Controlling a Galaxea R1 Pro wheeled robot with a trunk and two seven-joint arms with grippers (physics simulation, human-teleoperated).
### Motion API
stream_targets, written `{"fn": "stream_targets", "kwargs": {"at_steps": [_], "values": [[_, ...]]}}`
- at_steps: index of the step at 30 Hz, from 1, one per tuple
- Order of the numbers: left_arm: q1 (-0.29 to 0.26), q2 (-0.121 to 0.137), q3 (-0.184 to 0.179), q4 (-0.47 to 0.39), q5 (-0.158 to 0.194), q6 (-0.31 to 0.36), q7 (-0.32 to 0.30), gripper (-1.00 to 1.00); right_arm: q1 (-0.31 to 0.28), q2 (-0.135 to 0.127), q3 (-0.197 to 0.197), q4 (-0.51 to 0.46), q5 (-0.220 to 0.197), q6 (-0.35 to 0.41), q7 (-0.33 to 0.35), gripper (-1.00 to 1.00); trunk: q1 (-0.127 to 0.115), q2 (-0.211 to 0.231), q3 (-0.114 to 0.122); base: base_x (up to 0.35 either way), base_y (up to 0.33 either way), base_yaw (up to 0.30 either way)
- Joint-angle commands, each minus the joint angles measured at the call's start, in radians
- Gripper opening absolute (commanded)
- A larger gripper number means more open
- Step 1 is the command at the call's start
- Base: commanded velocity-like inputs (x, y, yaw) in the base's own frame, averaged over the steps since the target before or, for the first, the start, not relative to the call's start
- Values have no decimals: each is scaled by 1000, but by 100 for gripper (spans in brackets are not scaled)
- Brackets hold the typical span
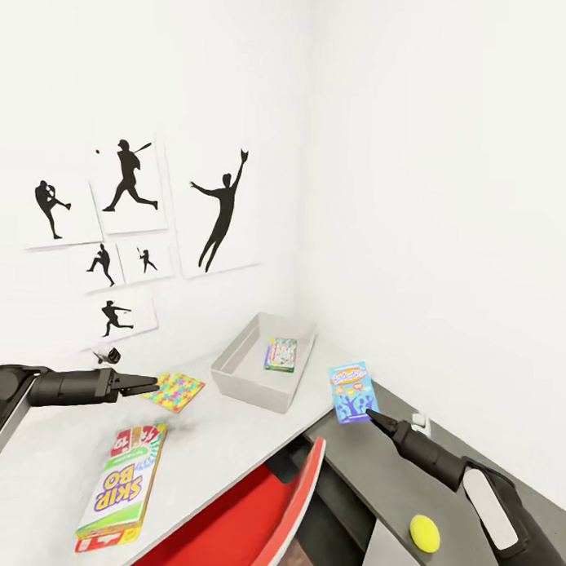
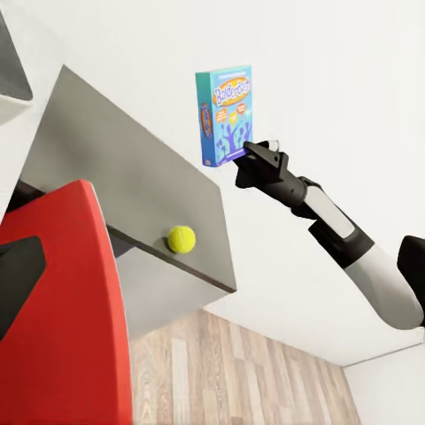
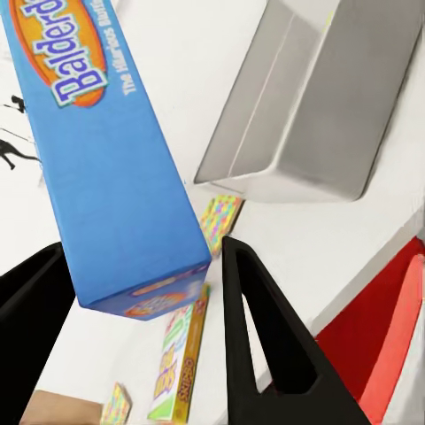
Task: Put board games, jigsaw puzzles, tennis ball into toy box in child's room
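My right gripper (image 1: 366,415) (image 3: 142,257) is shut on the small blue board game (image 1: 353,391) (image 2: 226,115) (image 3: 106,159), holding it upright in the air just right of the grey toy box (image 1: 255,394) (image 3: 310,106). A green-edged printed box (image 1: 280,354) lies inside the toy box. My left gripper (image 1: 149,384) hovers over the table (image 1: 57,455), empty, its tip pointing at a multicoloured jigsaw puzzle (image 1: 175,392) (image 3: 220,221). The red-yellow-green Skip-Bo game (image 1: 121,485) (image 3: 177,372) lies flat near the table's front. The tennis ball (image 1: 425,533) (image 2: 181,239) rests on the lower dark end unit.
A red chair (image 1: 242,510) (image 2: 62,310) is tucked under the table's front edge. A small white object (image 1: 419,420) sits on the wrist of the right arm. White walls close the corner behind the toy box, with black silhouette pictures (image 1: 127,180) on the left.
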Motion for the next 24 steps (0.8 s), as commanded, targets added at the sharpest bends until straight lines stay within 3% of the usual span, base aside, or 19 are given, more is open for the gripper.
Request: {"fn": "stream_targets", "kwargs": {"at_steps": [1, 10, 24], "values": [[0, 0, -1, 0, 0, 11, -4, 100, 0, 0, -1, 0, -8, 8, 1, -100, 0, -1, 0, 15, 100, 292], [0, 0, -1, 0, 0, 10, -4, 100, 0, 0, -1, 0, -8, 8, 1, -100, 0, -1, 0, 8, 50, 292], [0, 0, -1, 0, -2, 10, -4, 100, 0, 0, -1, 0, -8, 8, 1, -100, 0, -1, 0, 143, -110, 292]]}}
